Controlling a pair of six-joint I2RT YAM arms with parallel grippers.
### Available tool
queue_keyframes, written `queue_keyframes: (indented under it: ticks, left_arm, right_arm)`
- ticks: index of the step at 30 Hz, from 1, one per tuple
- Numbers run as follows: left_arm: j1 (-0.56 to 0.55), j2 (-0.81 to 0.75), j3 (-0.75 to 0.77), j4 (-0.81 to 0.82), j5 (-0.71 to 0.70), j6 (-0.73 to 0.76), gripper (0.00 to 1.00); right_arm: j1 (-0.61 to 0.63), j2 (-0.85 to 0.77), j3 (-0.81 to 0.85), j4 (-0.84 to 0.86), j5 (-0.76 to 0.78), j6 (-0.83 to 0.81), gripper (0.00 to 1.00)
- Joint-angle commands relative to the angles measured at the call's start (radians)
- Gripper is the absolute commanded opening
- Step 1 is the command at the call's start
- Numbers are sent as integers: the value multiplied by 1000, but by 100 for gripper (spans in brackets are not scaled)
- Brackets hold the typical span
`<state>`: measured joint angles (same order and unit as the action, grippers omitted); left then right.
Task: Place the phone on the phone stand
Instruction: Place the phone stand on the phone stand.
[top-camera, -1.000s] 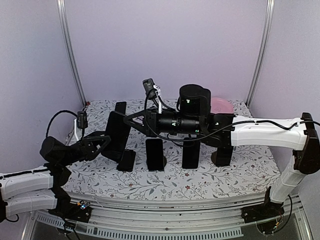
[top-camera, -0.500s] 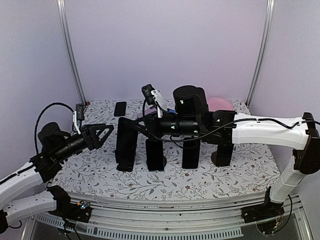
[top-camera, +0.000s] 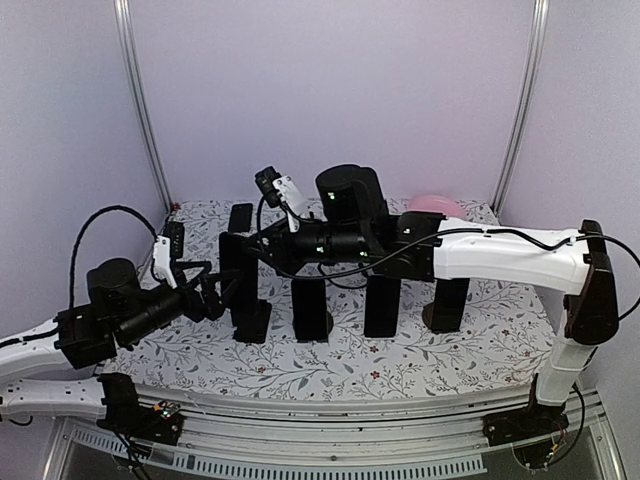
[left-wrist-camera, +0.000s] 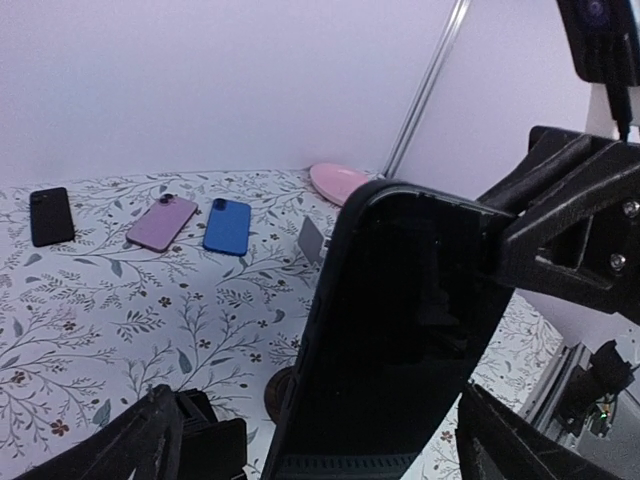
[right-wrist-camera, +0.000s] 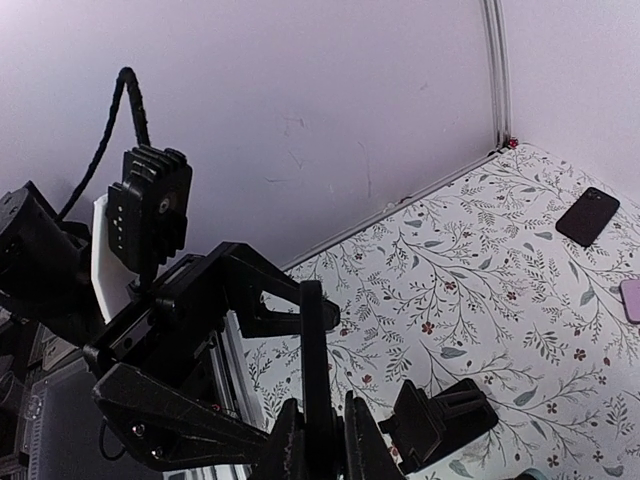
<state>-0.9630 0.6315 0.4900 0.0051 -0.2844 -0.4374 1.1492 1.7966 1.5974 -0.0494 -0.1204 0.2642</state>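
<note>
Phone is upright, pinched tight in the right gripper. It hangs just above the leftmost phone stand, not yet seated. My left gripper is spread wide, fingers flanking the phone, apparently without contact. I judge this is the placing step. Next I need a steady descent, bottom edge into the cradle, phone kept square, then release. Against half a second ago, the left arm has dropped in close and the phone has slid slightly left.
</note>
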Motion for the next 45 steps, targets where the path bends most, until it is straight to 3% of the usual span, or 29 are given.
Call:
queue_keyframes:
  ticks: [1,8,14,22,45]
  left_arm:
    - [-70,1,17,-72,-248,14,96]
    - [-74,-123,-22,-173,-444,-141,97]
    - [-70,-187,13,-364,-552,-259,97]
    - [-61,-227,25,-430,-561,-293,97]
    - [-57,-394,6,-555,-593,-308,97]
  right_arm:
    - [-4,47,84,30,-41,-62,2]
    - [-19,112,101,64,-88,-151,2]
    - [-30,166,71,148,-137,-214,2]
    - [-50,240,41,236,-185,-330,1]
    - [-118,371,4,354,-352,-341,1]
